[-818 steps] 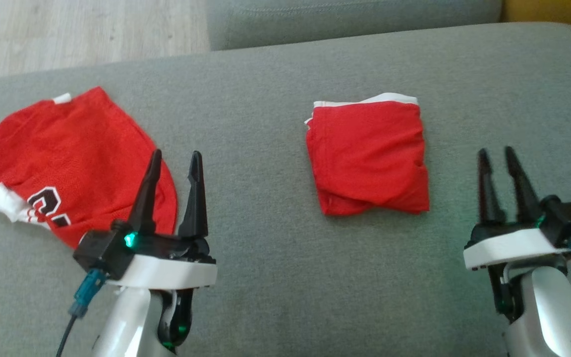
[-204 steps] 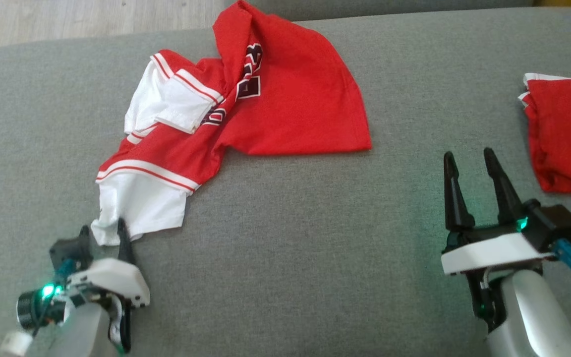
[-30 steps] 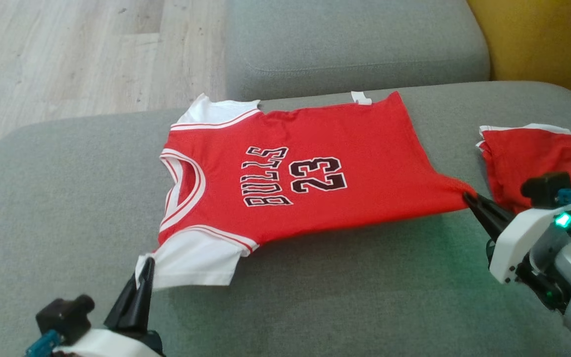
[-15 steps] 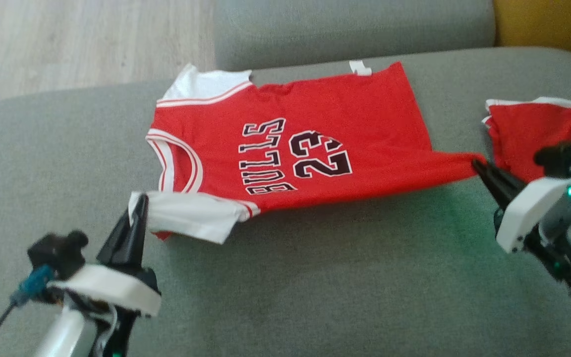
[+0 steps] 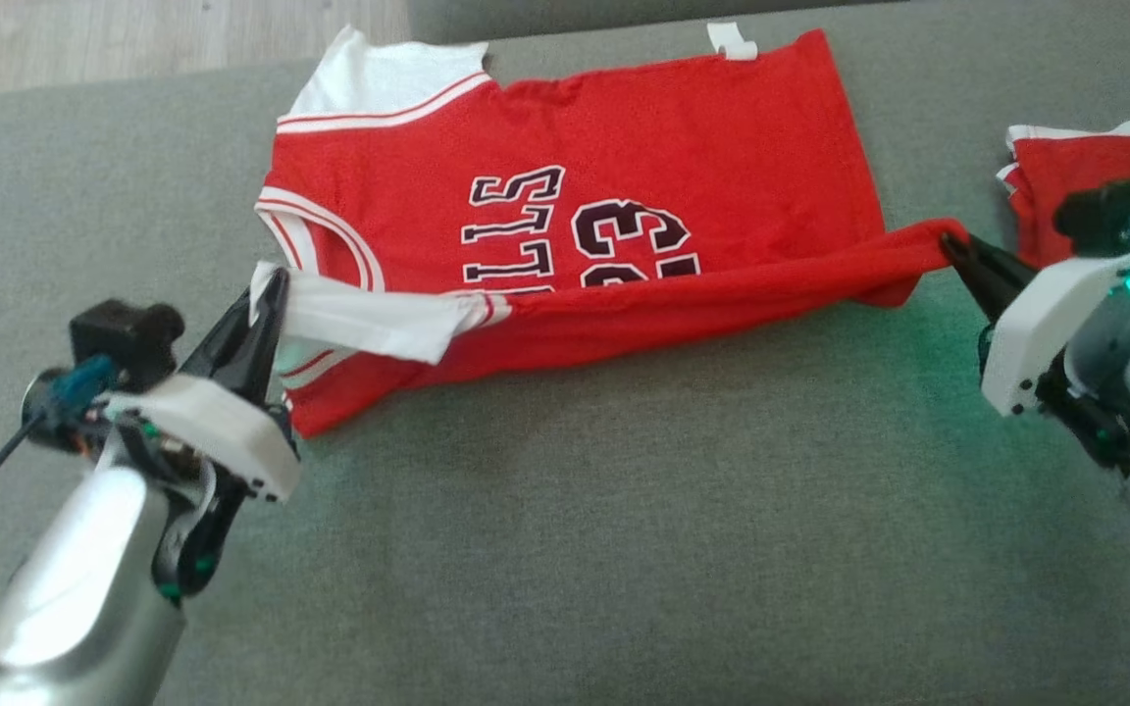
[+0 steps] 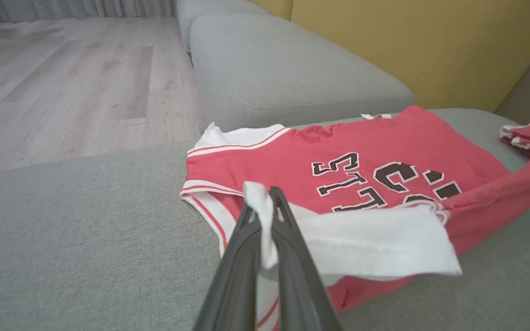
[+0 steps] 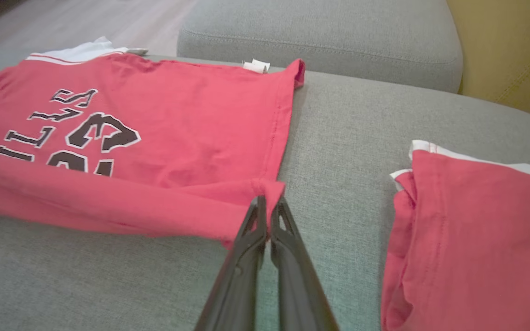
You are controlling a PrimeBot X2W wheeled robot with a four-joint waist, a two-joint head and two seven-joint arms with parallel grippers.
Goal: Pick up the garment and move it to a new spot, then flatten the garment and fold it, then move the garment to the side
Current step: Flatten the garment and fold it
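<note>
Now mid-fold, jersey (image 5: 643, 127) near edge pinched at both ends.
Left gripper (image 5: 274, 281) clamps white sleeve (image 5: 379, 324), right gripper (image 5: 948, 242) the hem corner (image 5: 918, 257); rest lies flat on cushion (image 5: 575, 510) beyond fingertips, long axis spanning gripper to gripper.

red jersey (image 5: 683, 137), white sleeves (image 5: 369, 324), grey sofa (image 5: 624, 539)

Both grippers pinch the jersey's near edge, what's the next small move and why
Probably carry both ends toward the jersey's far edge: left gripper holds the white sleeve, right gripper the hem corner, and the lifted edge only half covers the lettering.
</note>
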